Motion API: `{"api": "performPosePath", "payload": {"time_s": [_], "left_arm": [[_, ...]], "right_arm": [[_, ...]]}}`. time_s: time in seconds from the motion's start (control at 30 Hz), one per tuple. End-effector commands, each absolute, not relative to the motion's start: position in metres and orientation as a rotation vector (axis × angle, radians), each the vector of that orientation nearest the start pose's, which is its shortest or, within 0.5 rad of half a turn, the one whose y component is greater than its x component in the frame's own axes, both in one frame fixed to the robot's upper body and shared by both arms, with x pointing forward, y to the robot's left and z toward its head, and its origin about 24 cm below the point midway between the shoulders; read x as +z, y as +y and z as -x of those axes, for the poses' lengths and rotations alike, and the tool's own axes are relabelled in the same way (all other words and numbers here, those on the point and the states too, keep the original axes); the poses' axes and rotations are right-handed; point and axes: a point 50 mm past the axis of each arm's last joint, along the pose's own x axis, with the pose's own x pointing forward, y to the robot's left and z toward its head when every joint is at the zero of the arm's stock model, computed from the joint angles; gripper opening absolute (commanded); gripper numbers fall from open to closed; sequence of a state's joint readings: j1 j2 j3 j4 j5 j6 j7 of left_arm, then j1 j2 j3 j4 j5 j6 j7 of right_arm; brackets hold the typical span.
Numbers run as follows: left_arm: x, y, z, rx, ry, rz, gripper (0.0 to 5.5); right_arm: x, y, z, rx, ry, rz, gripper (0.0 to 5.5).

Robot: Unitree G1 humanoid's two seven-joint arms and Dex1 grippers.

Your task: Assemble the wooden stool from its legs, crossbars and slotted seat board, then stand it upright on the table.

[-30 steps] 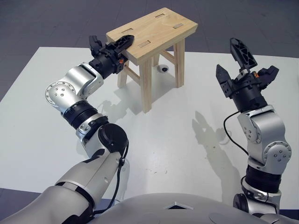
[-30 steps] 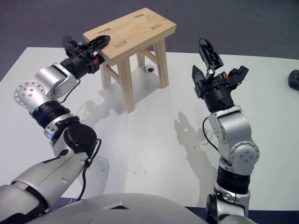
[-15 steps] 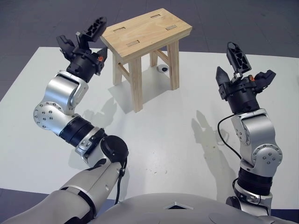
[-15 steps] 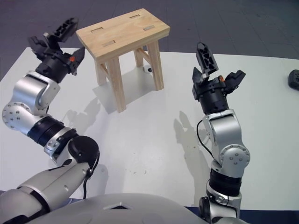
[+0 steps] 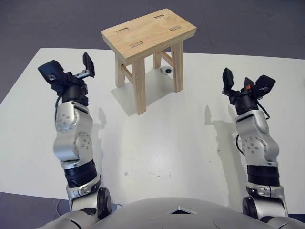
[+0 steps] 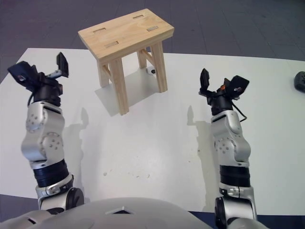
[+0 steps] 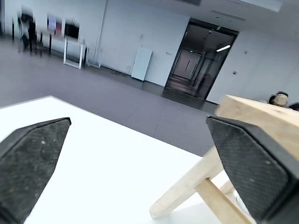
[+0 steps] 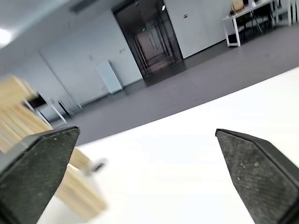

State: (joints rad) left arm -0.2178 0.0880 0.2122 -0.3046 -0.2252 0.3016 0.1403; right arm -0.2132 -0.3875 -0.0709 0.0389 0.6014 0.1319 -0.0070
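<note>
Left pincer [image 5: 69,70] pulled back off stool [image 5: 148,31], right pincer [image 5: 246,81] lowered, both spread empty

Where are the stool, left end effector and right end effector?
stool [image 5: 148,31], left eye view, seat board top.
left end effector [image 5: 66,66], left eye view, midway between fingertips.
right end effector [image 5: 247,76], left eye view, midway between fingertips.
</note>
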Motion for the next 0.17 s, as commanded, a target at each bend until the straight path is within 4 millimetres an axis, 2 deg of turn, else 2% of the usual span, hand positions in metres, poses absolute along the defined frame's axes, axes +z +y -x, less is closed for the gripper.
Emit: {"api": "performPosePath", "payload": {"time_s": [0.03, 0.17], "left_arm": [[0.109, 0.189, -0.282, 0.163, -0.191, 0.050, 5.39], [0.096, 0.178, -0.288, 0.074, -0.213, 0.065, 5.39]], "right_arm": [[0.094, -0.225, -0.322, 0.044, -0.109, -0.027, 5.40], [0.094, -0.225, -0.337, 0.042, -0.158, -0.075, 5.40]]}}
